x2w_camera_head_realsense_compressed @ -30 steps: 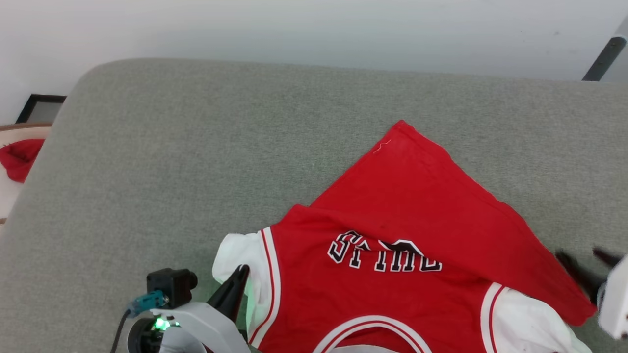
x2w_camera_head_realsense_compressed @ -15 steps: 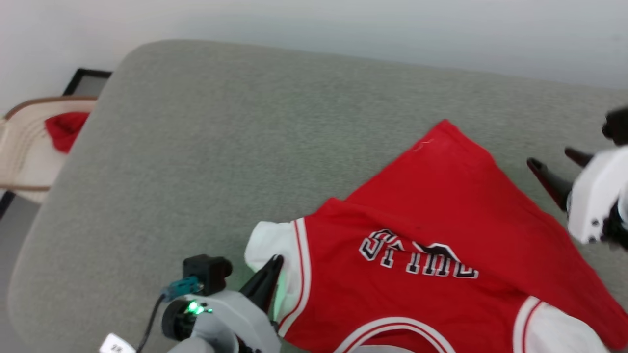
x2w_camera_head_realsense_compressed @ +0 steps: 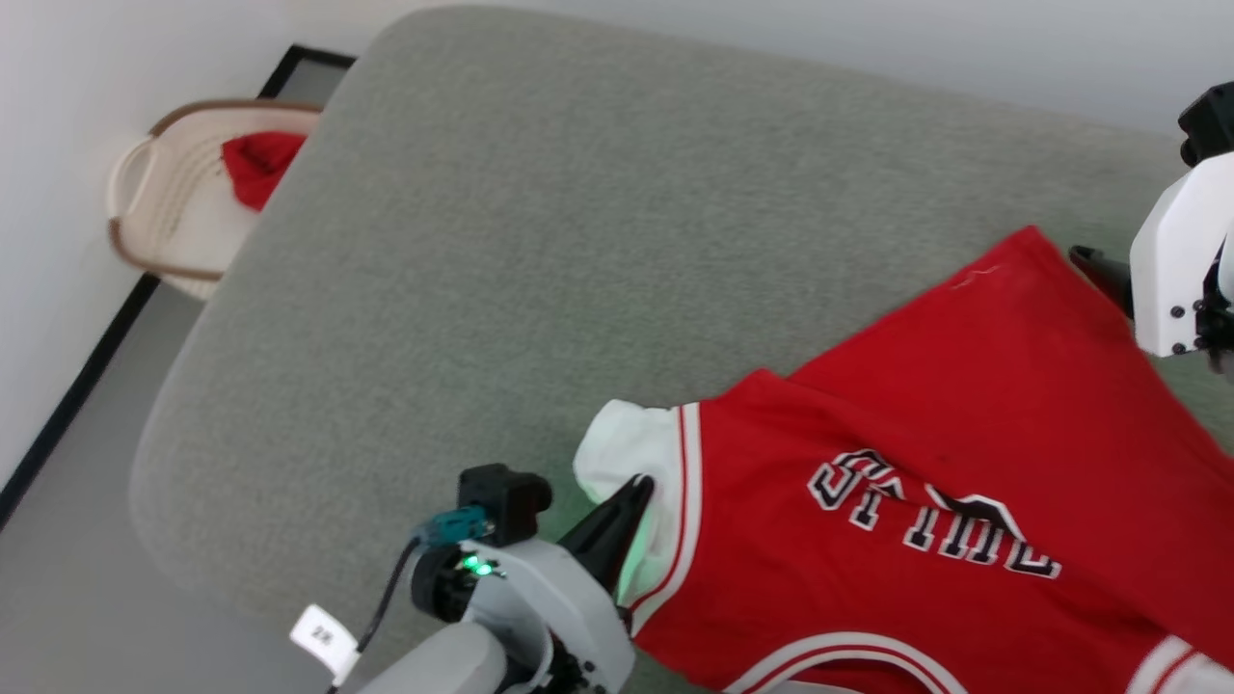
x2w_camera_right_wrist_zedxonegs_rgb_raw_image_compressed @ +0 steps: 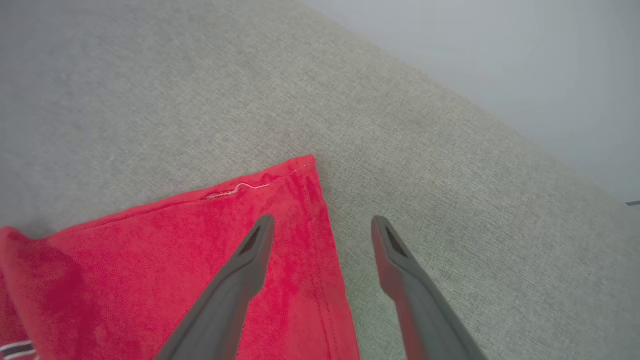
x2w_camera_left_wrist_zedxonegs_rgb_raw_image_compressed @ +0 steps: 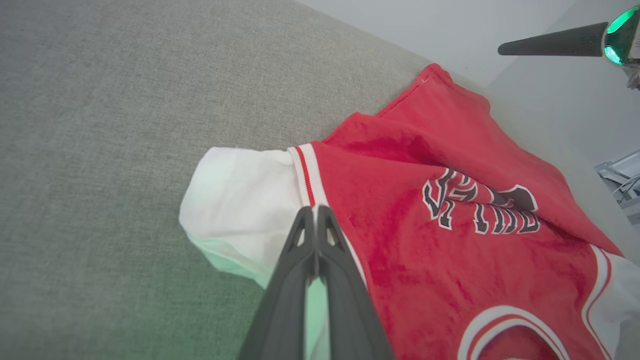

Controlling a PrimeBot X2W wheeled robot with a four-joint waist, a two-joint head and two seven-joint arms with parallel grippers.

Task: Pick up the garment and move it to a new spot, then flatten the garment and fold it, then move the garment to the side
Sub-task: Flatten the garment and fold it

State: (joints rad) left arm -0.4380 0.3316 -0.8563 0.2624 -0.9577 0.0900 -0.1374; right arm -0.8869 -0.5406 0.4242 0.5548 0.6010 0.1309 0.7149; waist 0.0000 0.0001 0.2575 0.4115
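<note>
The garment (x2w_camera_head_realsense_compressed: 925,453), a red jersey with white sleeves and black-and-white lettering, lies spread on the grey cushion (x2w_camera_head_realsense_compressed: 540,241), folded over itself near the far side. My left gripper (x2w_camera_head_realsense_compressed: 638,487) is shut, its tips resting at the striped trim of the near white sleeve (x2w_camera_left_wrist_zedxonegs_rgb_raw_image_compressed: 240,200). The left wrist view shows no cloth pinched between the left gripper's (x2w_camera_left_wrist_zedxonegs_rgb_raw_image_compressed: 315,210) fingers. My right gripper (x2w_camera_right_wrist_zedxonegs_rgb_raw_image_compressed: 322,225) is open at the garment's far hem corner (x2w_camera_right_wrist_zedxonegs_rgb_raw_image_compressed: 300,172). One finger is over the red cloth and the other over bare cushion. In the head view the right gripper (x2w_camera_head_realsense_compressed: 1104,270) sits at the right edge.
A cream wicker basket (x2w_camera_head_realsense_compressed: 164,222) holding a small red cloth lump (x2w_camera_head_realsense_compressed: 255,164) stands on the floor beyond the cushion's left end. Grey floor (x2w_camera_head_realsense_compressed: 58,540) and a pale wall border that side. Bare cushion stretches left of and behind the garment.
The head camera has swung, shifting the whole picture right. My right gripper has travelled from the garment's near right side to its far hem corner. The left gripper stays at the sleeve.
</note>
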